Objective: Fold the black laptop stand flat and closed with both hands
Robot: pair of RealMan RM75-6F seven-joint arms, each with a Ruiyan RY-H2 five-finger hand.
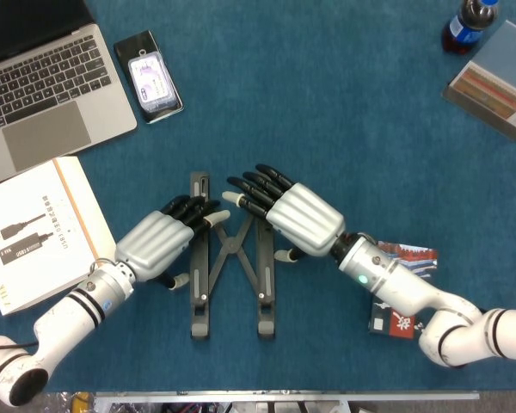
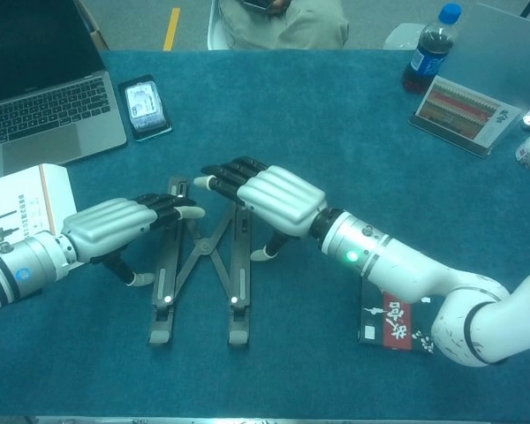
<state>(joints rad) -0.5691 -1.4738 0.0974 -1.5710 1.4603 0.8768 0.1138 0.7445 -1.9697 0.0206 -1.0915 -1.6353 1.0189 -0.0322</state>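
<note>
The black laptop stand [image 1: 201, 284] [image 2: 162, 296] lies flat on the blue cloth, its two rails close together and joined by crossed links [image 1: 231, 244]. My left hand [image 1: 155, 243] [image 2: 110, 225] lies over the upper part of the left rail, fingers stretched across it and thumb on its outer side. My right hand [image 1: 297, 217] [image 2: 269, 199] lies over the top of the right rail [image 1: 264, 284] [image 2: 238, 291], fingers extended leftward and thumb down on the rail's outer side. Neither hand wraps around a rail.
A laptop [image 1: 43, 77] and a phone [image 1: 150, 76] sit at the back left, a white box [image 1: 34, 232] beside my left forearm. A cola bottle [image 1: 469, 21] and a box [image 1: 494, 86] are at the back right. A printed packet [image 1: 404, 314] lies under my right forearm.
</note>
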